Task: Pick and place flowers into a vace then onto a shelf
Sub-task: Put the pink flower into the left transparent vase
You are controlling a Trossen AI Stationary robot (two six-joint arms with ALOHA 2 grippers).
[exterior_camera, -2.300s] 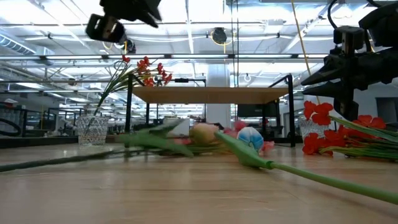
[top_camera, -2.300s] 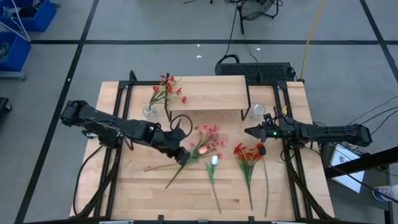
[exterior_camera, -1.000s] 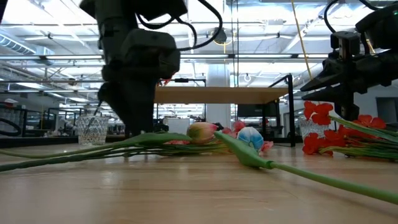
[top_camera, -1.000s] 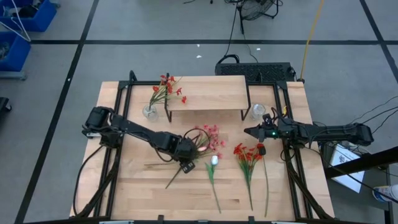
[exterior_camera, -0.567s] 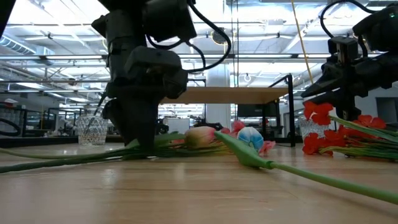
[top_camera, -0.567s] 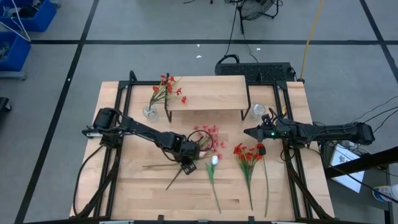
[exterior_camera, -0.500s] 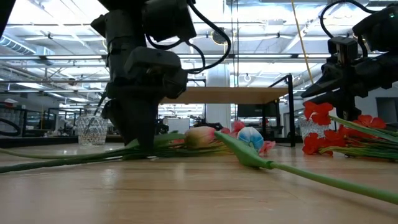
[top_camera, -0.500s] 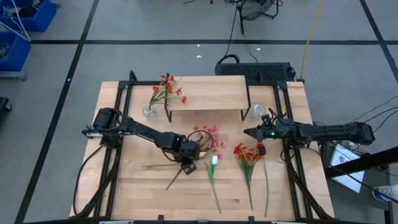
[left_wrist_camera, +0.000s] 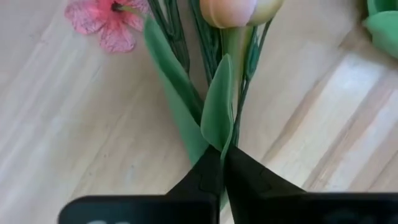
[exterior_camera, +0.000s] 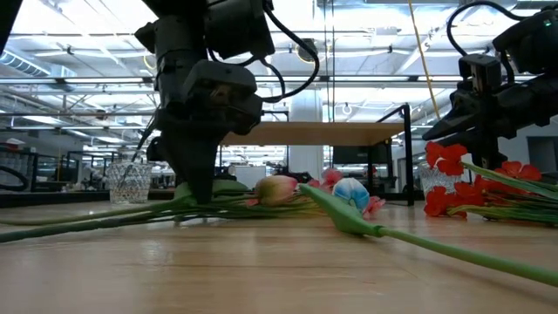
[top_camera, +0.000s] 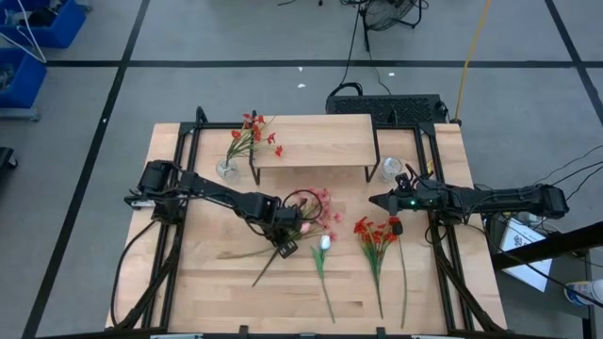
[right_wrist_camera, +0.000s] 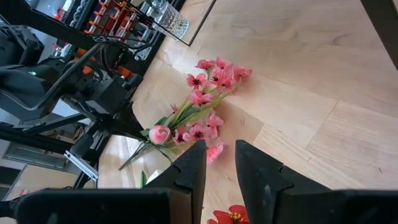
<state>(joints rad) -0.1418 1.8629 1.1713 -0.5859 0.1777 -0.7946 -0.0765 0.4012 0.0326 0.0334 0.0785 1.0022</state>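
My left gripper point(top_camera: 282, 239) stands at the table's middle, pointing down and shut on the pink bud's point(top_camera: 306, 227) green stem. The pink-blossom spray point(top_camera: 317, 201) lies just beyond the bud. The white tulip point(top_camera: 324, 242) and the red sprays point(top_camera: 376, 235) lie flat to its right. One red spray point(top_camera: 254, 132) stands in the glass vase point(top_camera: 226, 170) by the shelf's point(top_camera: 311, 138) left leg. My right gripper point(top_camera: 377, 200) hovers open above the table, right of the pink spray. My left gripper point(left_wrist_camera: 222, 152) pinches the pink bud's stem together with a green leaf point(left_wrist_camera: 217, 118), a short way below the bud point(left_wrist_camera: 233, 9). The fingers come from above, pointing down, across the stem. In the low view the long stem end point(exterior_camera: 78, 222) trails on the table.
A second, empty glass vase point(top_camera: 391, 169) stands by the shelf's right leg, close to my right arm. The shelf sits at the far middle of the table. Bare wood point(top_camera: 236, 292) shows along the near left.
My left gripper, well above the table two seconds ago, has come down to it. The held part of the pink bud's stem is still down at the table, and the stem's long end stays on the wood.
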